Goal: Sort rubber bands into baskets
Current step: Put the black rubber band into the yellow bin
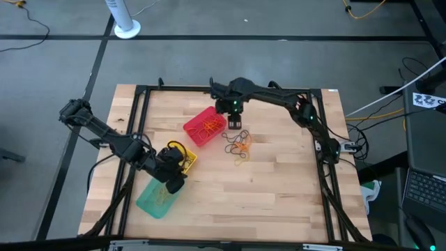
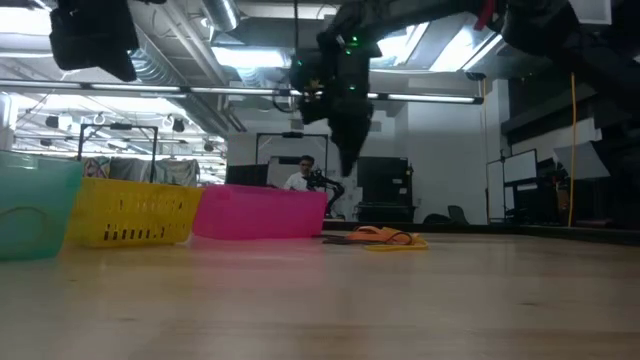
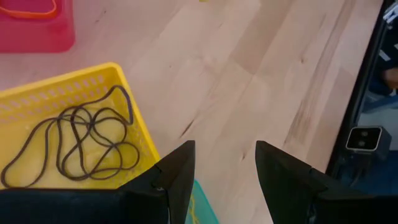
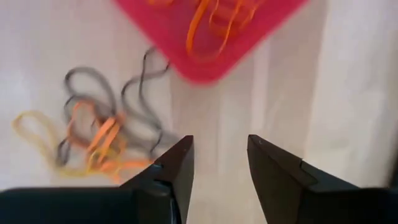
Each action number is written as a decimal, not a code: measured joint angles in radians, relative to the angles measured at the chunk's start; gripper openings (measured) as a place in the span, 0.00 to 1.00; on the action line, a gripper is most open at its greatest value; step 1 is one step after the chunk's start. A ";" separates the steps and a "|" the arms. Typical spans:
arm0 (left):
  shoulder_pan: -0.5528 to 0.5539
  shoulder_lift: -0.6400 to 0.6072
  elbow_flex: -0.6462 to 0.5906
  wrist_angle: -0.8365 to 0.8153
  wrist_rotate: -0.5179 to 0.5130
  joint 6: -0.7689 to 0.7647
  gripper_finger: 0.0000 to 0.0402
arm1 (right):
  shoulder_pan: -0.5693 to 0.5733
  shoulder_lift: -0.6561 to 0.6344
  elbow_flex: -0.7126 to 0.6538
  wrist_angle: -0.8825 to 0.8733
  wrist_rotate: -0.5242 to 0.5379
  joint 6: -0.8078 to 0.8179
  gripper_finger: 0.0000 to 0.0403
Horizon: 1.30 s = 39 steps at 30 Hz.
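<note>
Overhead, the right gripper (image 1: 235, 124) hangs beside the red basket (image 1: 203, 126), fingers apart and empty; the loose bands (image 1: 239, 145) lie just beyond. Its wrist view shows orange bands (image 4: 214, 22) already binned. Left gripper (image 3: 224, 180) waits open over the yellow basket (image 3: 134, 109). Next: descend onto the pile, pinching one band.

The teal basket (image 2: 35, 215) is cut off by the frame's edge; its contents look blurred.

Red basket (image 1: 203, 126) holds orange bands; yellow basket (image 1: 182, 157) holds dark bands; teal basket (image 1: 156, 198); orange, yellow and black rubber bands (image 1: 239, 144) on pale wood table (image 1: 279, 195).
</note>
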 joint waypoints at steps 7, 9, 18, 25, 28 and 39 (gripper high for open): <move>0.028 0.000 0.000 0.001 0.000 0.000 0.41 | -0.065 0.000 -0.012 -0.112 -0.065 0.006 0.36; 0.034 0.000 0.000 0.001 0.000 0.000 0.41 | -0.067 0.001 -0.032 -0.121 -0.066 0.002 0.37; 0.047 0.000 0.000 0.001 0.000 0.012 0.41 | -0.063 0.002 -0.225 -0.066 -0.066 -0.052 0.36; 0.047 0.000 0.000 0.001 0.000 0.053 0.41 | -0.063 0.002 -0.351 0.061 -0.065 -0.052 0.37; 0.047 0.000 0.000 0.001 0.000 0.053 0.41 | -0.063 0.002 -0.377 0.119 -0.065 -0.047 0.37; 0.047 0.000 0.000 0.001 0.000 0.053 0.41 | -0.055 -0.009 -0.435 0.190 -0.063 -0.044 0.37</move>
